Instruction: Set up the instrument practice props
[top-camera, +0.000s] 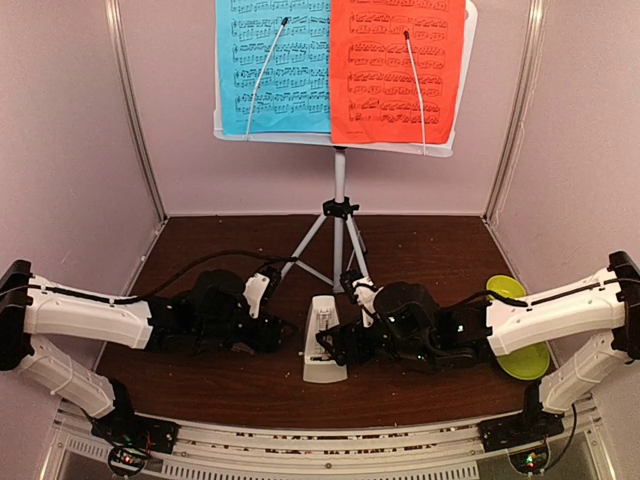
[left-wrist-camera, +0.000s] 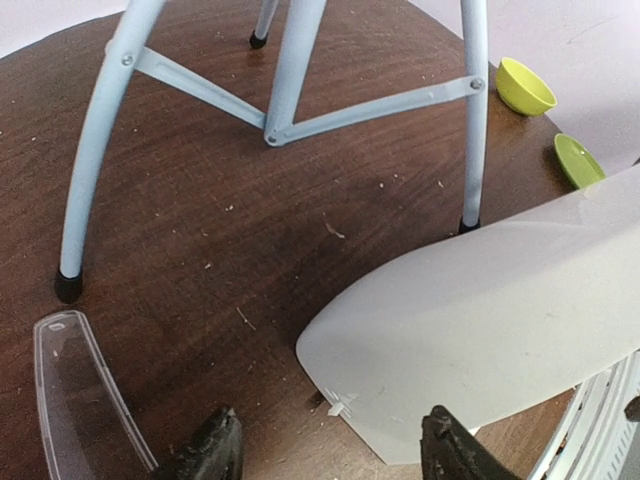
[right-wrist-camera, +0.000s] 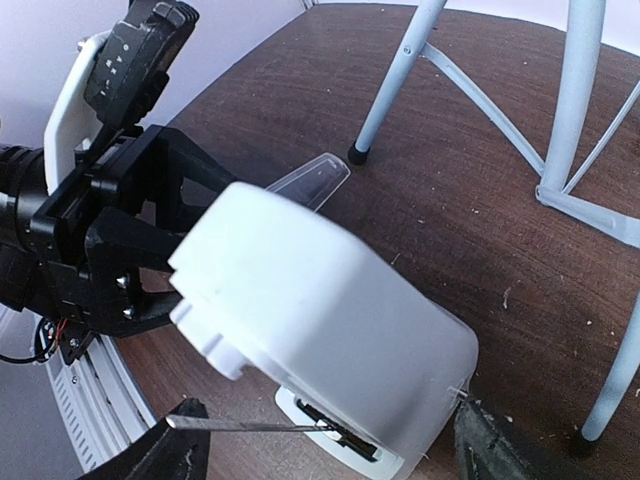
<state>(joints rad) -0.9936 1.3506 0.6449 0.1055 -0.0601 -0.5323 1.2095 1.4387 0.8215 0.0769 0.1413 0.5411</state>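
Straddling the white metronome (right-wrist-camera: 320, 320) on the desk (right-wrist-camera: 480, 180), centre frame!
My right fingers (right-wrist-camera: 178, 448) spread wide either side; my left fingers (left-wrist-camera: 215, 452) spread too, pinching nothing.

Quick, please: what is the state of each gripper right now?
Left gripper: open, holding nothing.
Right gripper: open, its jaws on either side of the metronome, apparently not clamped on it.

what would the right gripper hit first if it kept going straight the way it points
Most likely the white metronome: it lies directly ahead of the right gripper, partly between its open jaws. Depth beyond it is unclear.
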